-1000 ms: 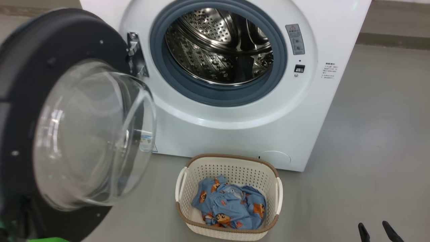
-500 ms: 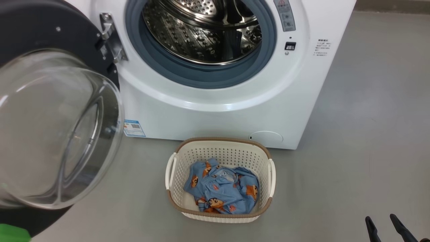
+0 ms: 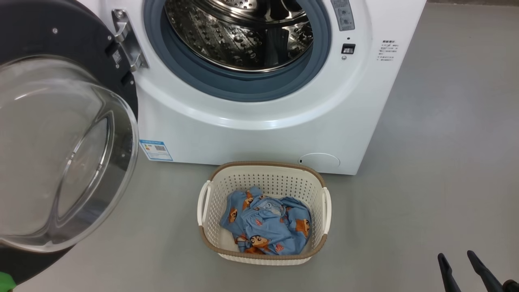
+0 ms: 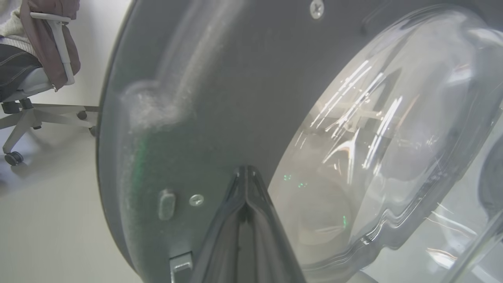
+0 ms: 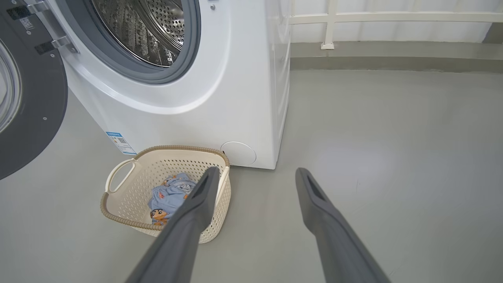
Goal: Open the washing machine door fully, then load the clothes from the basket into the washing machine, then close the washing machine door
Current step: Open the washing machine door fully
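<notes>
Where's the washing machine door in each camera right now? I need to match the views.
Head view: washing machine door, left side, swung open.
Left wrist view: the door spans most of the frame.
Right wrist view: the door at the left edge.
Shared landmark: its clear glass bowl.

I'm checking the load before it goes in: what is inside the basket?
Inside the basket lies a crumpled bundle of light blue clothes with orange-brown cartoon prints. Bare cream floor shows beside it; whatever lies beneath the bundle is covered.
</notes>
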Robot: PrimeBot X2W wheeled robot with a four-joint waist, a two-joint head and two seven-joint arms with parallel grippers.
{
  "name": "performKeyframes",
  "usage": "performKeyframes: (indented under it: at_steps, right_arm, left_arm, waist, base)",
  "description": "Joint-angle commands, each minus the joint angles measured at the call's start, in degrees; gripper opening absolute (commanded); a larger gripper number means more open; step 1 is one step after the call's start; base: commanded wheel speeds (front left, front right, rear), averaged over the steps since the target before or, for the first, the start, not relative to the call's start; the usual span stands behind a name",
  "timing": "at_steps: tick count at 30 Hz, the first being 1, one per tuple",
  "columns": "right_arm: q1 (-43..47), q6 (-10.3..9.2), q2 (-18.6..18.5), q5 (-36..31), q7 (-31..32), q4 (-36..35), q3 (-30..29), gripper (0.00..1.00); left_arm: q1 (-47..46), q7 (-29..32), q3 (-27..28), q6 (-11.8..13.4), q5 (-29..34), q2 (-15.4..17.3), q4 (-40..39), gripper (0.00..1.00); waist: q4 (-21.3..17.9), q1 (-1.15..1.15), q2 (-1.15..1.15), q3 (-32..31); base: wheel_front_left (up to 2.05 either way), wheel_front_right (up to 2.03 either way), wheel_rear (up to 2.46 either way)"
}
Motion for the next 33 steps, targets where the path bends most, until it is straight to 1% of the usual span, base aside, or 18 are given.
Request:
performKeyframes:
  at_steps: [1, 6, 7, 8, 9, 10, 11, 12, 15, 18, 22, 25, 27, 29, 33]
  right_arm:
    - [-1.3, 0.09, -1.4, 0.3, -0.7, -0.8, 1.4, 1.00]
    - [-1.8, 0.09, -0.5, 0.1, -0.7, -0.3, 2.3, 1.00]
    - [-1.9, 0.09, -0.3, 0.1, -0.7, -0.2, 2.4, 1.00]
    - [-1.9, 0.09, -0.1, 0.0, -0.7, -0.1, 2.4, 1.00]
    - [-1.9, 0.09, 0.1, -0.1, -0.7, -0.1, 2.3, 1.00]
    - [-1.8, 0.09, 0.5, -0.2, -0.7, 0.0, 2.2, 1.00]
    - [-1.7, 0.09, 0.7, -0.3, -0.7, 0.1, 2.2, 1.00]
    - [-1.7, 0.09, 0.9, -0.4, -0.7, 0.2, 2.2, 1.00]
    - [-1.7, 0.09, 1.4, -0.6, -0.7, 0.3, 2.4, 1.00]
    - [-1.9, 0.09, 1.6, -0.7, -0.7, 0.4, 2.6, 1.00]
    - [-2.1, 0.09, 1.6, -0.8, -0.7, 0.4, 3.0, 1.00]
    - [-2.3, 0.09, 1.5, -1.0, -0.7, 0.2, 3.4, 1.00]
    - [-2.4, 0.09, 1.6, -1.2, -0.7, 0.0, 3.4, 1.00]
    - [-2.7, 0.09, 1.5, -1.2, -0.7, -0.2, 3.6, 1.00]
    - [-3.2, 0.09, 1.6, -1.5, -0.7, -0.6, 3.7, 1.00]
  left_arm:
    - [-2.3, -0.4, 2.8, -0.1, 0.7, 2.3, -0.9, 0.00]
    - [-0.2, -0.4, 4.7, -2.7, 1.3, 0.6, -2.9, 0.00]
    - [0.5, -0.4, 4.9, -3.2, 1.5, 0.2, -3.9, 0.11]
    - [1.0, -0.4, 5.3, -3.8, 1.4, -0.6, -5.1, 0.26]
    - [1.7, -0.4, 5.4, -4.3, 1.2, -1.5, -6.2, 0.38]
    - [3.2, -0.4, 5.1, -5.1, 1.6, -2.8, -8.4, 0.75]
    - [4.0, -0.4, 5.0, -5.4, 1.7, -3.5, -9.6, 0.93]
    - [4.8, -0.4, 4.8, -5.6, 1.7, -4.1, -10.9, 1.00]
    - [7.5, -0.3, 3.7, -6.2, 0.9, -5.9, -15.3, 1.00]
    - [10.0, 0.4, 1.3, -6.7, -0.8, -7.2, -20.1, 1.00]
    - [13.8, 0.8, -4.2, -6.3, -2.1, -8.0, -26.1, 1.00]
    - [16.6, 0.6, -9.3, -6.0, -2.8, -8.2, -29.2, 1.00]
    - [18.1, 0.4, -13.0, -5.5, -4.3, -8.2, -30.4, 1.00]
    - [19.4, 0.2, -16.6, -5.6, -4.6, -8.2, -30.8, 1.00]
    - [21.4, -0.2, -20.8, -7.1, -3.9, -8.2, -29.3, 1.00]
  waist:
    - [0.2, 0.00, 0.00, -0.5]
    - [0.5, 0.00, 0.00, -2.4]
    - [0.6, 0.00, 0.00, -2.7]
    - [0.7, 0.00, 0.00, -3.0]
    - [0.9, 0.00, 0.00, -3.3]
    - [1.2, 0.00, 0.00, -4.0]
    - [1.3, 0.00, 0.00, -4.2]
    - [1.4, 0.00, 0.00, -4.5]
    - [1.4, 0.00, 0.00, -5.1]
    - [1.1, 0.00, 0.00, -5.6]
    - [0.2, 0.00, 0.00, -6.0]
    - [-0.9, 0.00, 0.00, -6.3]
    - [-1.7, 0.00, 0.00, -6.4]
    - [-2.5, 0.00, 0.00, -6.5]
    - [-4.4, 0.00, 0.00, -6.7]
  base:
    - [0.00, 0.00, 0.00]
    - [0.00, 0.00, 0.00]
    - [0.00, 0.00, 0.00]
    - [0.00, 0.00, 0.00]
    - [0.00, 0.00, 0.00]
    - [0.00, 0.00, 0.00]
    - [0.00, 0.00, 0.00]
    - [0.00, 0.00, 0.00]
    - [0.00, 0.00, 0.00]
    - [0.00, 0.00, 0.00]
    - [0.00, 0.00, 0.00]
    - [0.00, 0.00, 0.00]
    - [0.00, 0.00, 0.00]
    - [0.00, 0.00, 0.00]
    - [0.00, 0.00, 0.00]
